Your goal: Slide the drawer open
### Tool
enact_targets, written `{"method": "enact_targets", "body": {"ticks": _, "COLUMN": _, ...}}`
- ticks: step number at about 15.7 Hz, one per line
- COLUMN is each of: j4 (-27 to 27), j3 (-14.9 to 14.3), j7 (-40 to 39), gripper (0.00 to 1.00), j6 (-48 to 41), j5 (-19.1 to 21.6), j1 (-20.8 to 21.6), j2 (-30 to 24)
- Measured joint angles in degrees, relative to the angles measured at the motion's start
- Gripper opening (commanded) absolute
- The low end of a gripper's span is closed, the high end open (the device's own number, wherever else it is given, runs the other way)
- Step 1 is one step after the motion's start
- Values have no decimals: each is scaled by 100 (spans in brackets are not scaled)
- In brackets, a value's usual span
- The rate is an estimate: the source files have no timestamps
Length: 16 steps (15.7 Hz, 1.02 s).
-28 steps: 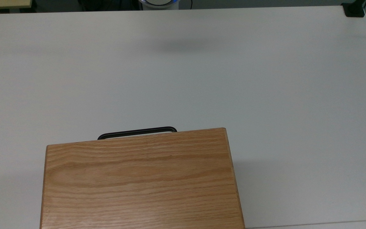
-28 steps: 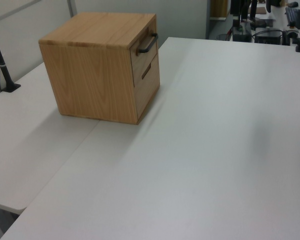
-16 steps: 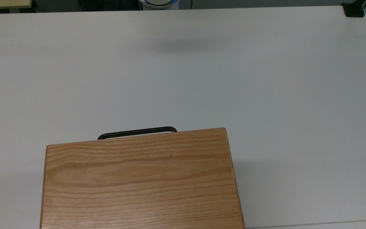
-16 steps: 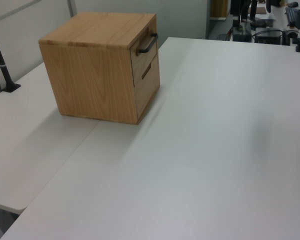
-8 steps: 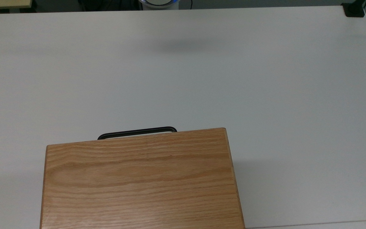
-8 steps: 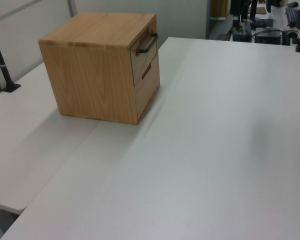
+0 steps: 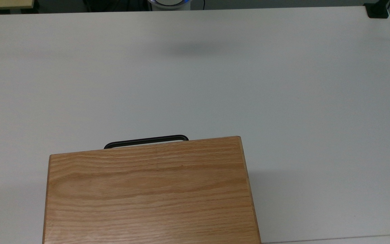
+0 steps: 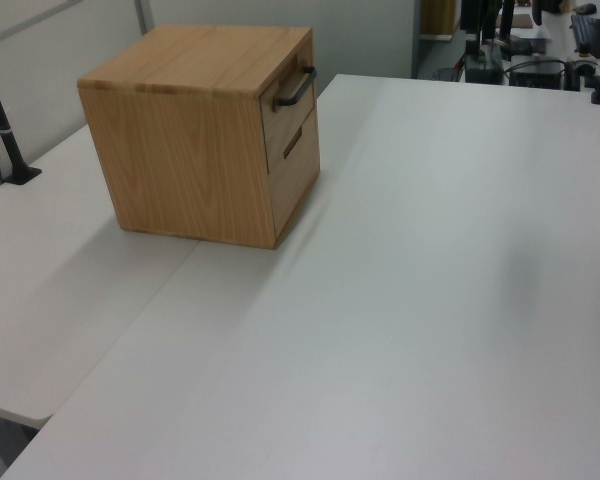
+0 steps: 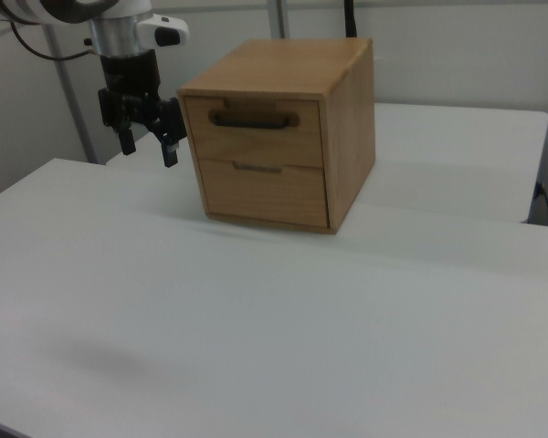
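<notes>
The light oak drawer point(image 9: 254, 137) is the upper one in the wooden cabinet point(image 9: 283, 128) and sits flush with the cabinet front. Its thin black bar handle point(image 9: 253, 119) runs across the front; the handle point(image 7: 146, 140) also pokes out past the cabinet top in the top view, and the handle point(image 8: 294, 88) stands out on the drawer front point(image 8: 283, 112) in the left view. My gripper point(image 9: 149, 146) hangs above the table at the right view's left, apart from the handle, open and holding nothing.
A lower drawer point(image 9: 263, 193) with a small slot pull sits under the first. The white table point(image 7: 215, 84) spreads wide around the cabinet. A black pole point(image 8: 2, 120) is clamped at the left view's left, and a black clamp point(image 7: 377, 10) sits on the top view's far right corner.
</notes>
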Motion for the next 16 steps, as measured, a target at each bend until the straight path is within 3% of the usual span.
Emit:
{"method": "enact_targets", "body": {"ticks": 6, "j4": -48, "j3": 34, "j7": 70, "gripper": 100, "j6": -23, "j5": -2, "j1": 18, "j2": 11}}
{"method": "enact_targets", "body": {"ticks": 12, "j4": -92, "j3": 87, "j7": 112, "gripper": 100, "j6": 29, "j5": -1, "j1": 300, "j2": 229}}
{"method": "enact_targets", "body": {"ticks": 16, "j4": -100, "j3": 334, "j7": 126, "gripper": 100, "j6": 976, "j5": 0, "j1": 284, "j2": 603}}
